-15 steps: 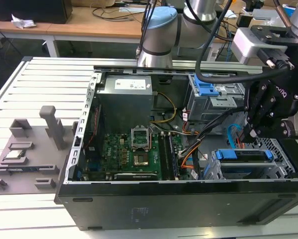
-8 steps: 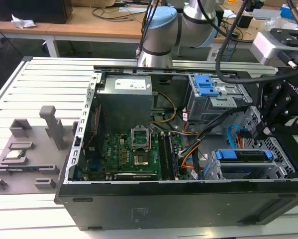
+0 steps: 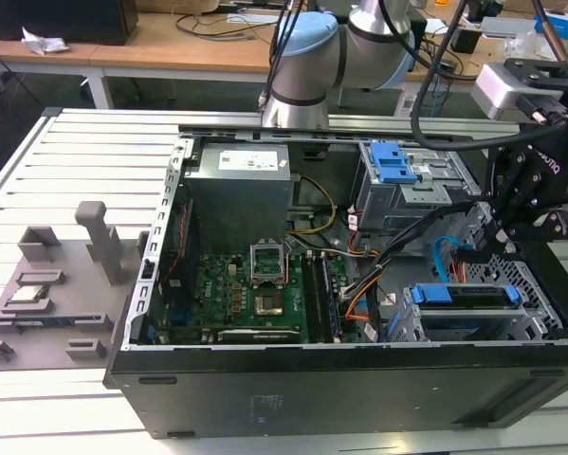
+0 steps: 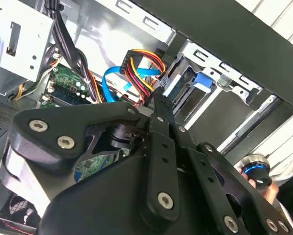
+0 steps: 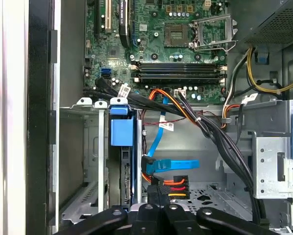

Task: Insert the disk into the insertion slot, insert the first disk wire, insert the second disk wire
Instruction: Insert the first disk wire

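The disk (image 3: 468,296) sits inside the insertion slot (image 3: 513,282), the low perforated cage at the case's front corner on the exterior view's right. Its blue carrier (image 5: 122,131) shows at the slot's mouth (image 5: 95,161). My gripper (image 5: 158,188) is shut, and its tips rest against the dark plug of the first disk wire (image 5: 174,185), an orange, red and yellow bundle, at the disk's (image 5: 125,181) rear edge. The light blue second disk wire (image 5: 178,164) curves just beside it, its plug close to the same edge. In the second wrist view the gripper (image 4: 155,98) meets the coloured bundle (image 4: 142,63).
A thick black cable bundle (image 5: 210,132) runs across the case beside the gripper. The taller grey cage with a blue clip (image 3: 393,163) stands behind. The motherboard (image 3: 255,294) and power supply (image 3: 241,190) lie toward the exterior view's left. Grey fixtures (image 3: 46,284) sit on the table.
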### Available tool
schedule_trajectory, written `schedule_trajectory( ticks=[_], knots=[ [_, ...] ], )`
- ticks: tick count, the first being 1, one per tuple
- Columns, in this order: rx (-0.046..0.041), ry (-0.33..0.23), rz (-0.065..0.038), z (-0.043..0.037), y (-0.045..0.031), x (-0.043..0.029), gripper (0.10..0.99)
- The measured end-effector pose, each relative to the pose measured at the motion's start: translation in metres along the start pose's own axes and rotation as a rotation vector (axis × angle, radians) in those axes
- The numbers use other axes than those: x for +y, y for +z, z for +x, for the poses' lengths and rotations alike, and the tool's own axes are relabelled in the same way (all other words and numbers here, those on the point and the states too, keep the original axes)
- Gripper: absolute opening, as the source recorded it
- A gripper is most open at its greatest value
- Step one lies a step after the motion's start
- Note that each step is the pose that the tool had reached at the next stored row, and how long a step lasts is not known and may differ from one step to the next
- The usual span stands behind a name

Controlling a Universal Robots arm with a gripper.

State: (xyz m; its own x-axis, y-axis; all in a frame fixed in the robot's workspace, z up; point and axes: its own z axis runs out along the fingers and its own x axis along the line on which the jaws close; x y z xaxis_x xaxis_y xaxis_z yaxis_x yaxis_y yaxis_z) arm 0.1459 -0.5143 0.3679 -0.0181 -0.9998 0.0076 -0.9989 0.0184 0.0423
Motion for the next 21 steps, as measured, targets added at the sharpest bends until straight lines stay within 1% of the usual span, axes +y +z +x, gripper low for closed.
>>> schedule_trajectory(
  ticks=[3,6,9,12,14,17,20,21],
  knots=[
    [0.0000,0.000,0.000,0.0000,0.0001,0.0000,0.114],
    [-0.0001,0.000,0.000,0.0000,0.0002,0.0000,0.302],
    [0.0009,0.000,0.000,-0.0004,0.0014,0.0000,0.302],
    [0.0162,0.005,0.000,-0.0023,0.0076,0.0009,0.302],
    [0.0224,0.005,0.000,-0.0025,0.0106,0.0013,0.302],
    [0.0365,0.006,0.001,-0.0024,0.0154,0.0013,0.302],
    [0.0380,0.006,0.001,-0.0024,0.0155,0.0013,0.302],
    [0.0381,0.006,0.001,-0.0024,0.0154,0.0013,0.286]
  ],
)
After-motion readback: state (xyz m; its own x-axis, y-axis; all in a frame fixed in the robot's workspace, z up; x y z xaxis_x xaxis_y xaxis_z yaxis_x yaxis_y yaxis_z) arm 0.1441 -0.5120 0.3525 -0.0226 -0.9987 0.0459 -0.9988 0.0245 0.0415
